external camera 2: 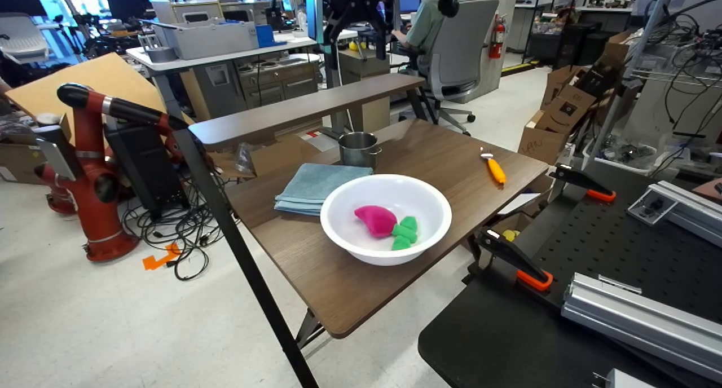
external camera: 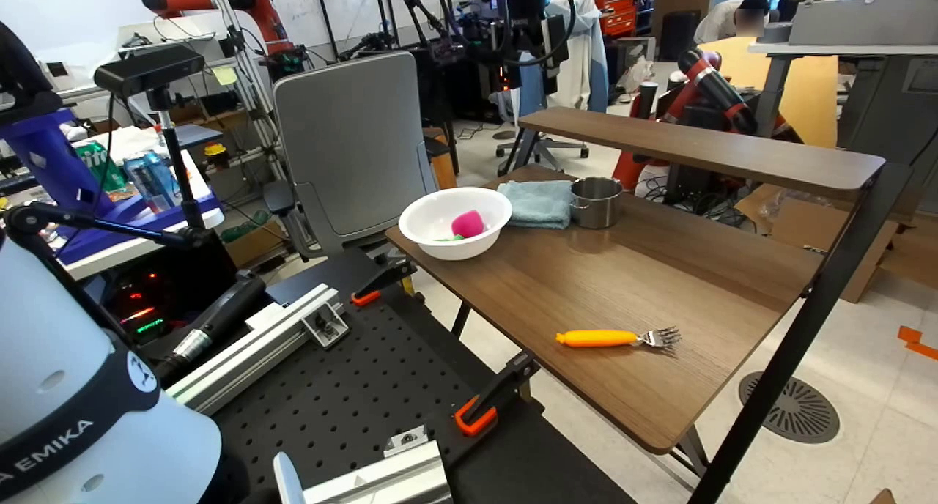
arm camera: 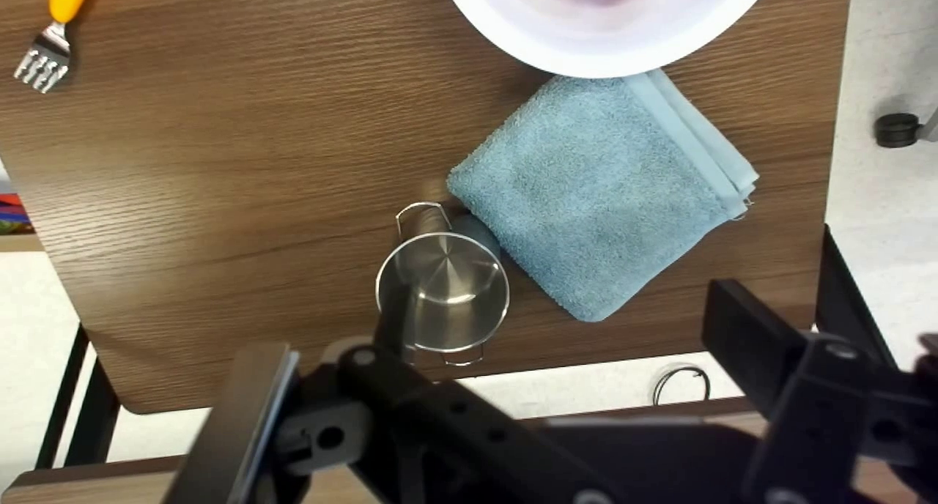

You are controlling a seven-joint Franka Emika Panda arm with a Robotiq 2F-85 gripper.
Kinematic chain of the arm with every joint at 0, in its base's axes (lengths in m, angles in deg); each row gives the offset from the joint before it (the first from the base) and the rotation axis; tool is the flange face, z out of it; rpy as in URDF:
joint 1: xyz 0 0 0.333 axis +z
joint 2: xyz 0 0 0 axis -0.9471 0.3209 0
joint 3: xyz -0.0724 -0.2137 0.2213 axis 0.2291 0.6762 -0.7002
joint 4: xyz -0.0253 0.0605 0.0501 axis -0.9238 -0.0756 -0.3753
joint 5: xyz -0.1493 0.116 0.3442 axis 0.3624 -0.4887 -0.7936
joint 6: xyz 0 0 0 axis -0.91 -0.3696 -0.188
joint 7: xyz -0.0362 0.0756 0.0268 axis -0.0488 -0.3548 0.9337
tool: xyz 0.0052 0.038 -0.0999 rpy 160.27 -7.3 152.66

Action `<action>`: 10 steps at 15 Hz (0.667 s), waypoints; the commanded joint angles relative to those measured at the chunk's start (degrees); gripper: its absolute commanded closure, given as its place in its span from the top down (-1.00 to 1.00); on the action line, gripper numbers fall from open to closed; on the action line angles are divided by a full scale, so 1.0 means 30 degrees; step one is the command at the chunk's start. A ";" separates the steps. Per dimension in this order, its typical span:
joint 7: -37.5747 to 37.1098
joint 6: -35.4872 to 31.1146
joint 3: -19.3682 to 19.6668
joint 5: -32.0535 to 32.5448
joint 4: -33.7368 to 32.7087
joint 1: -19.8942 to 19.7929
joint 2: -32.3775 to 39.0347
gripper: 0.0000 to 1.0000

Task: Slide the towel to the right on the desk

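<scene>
The towel (external camera: pixel 538 202) is grey-blue, folded and flat on the brown desk (external camera: pixel 623 284); it also shows in an exterior view (external camera 2: pixel 321 186) and in the wrist view (arm camera: pixel 601 189). It lies between the white bowl (external camera 2: pixel 389 252) and the metal cup (external camera 2: pixel 358 150). In the wrist view the bowl's rim overlaps its upper edge and the cup (arm camera: pixel 443 291) is close by its left side. My gripper (arm camera: pixel 563 302) is open and empty, high above the desk. It shows at the top of both exterior views (external camera: pixel 529 68) (external camera 2: pixel 356 41).
The bowl holds a pink toy and a green toy (external camera 2: pixel 405 233). An orange-handled fork (external camera: pixel 597 338) lies nearer the desk's far end from the bowl. A raised brown shelf (external camera: pixel 696 145) runs along one long side. A black perforated board (external camera: pixel 352 387) with clamps stands beside the desk.
</scene>
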 commanded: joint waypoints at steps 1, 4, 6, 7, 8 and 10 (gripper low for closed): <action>-0.0572 -0.0695 0.0169 -0.0221 -0.0009 0.0226 0.0267 1.00; -0.0285 -0.1312 -0.0085 -0.0727 0.0049 0.0247 0.0893 1.00; -0.0432 -0.2171 -0.0140 -0.1037 0.0076 0.0424 0.1485 1.00; -0.0564 -0.2589 -0.0093 -0.1044 0.0063 0.0562 0.1803 1.00; -0.0440 -0.3031 -0.0103 -0.1148 -0.0065 0.0650 0.2235 1.00; -0.0548 -0.3801 -0.0004 -0.1243 -0.0322 0.0874 0.3046 1.00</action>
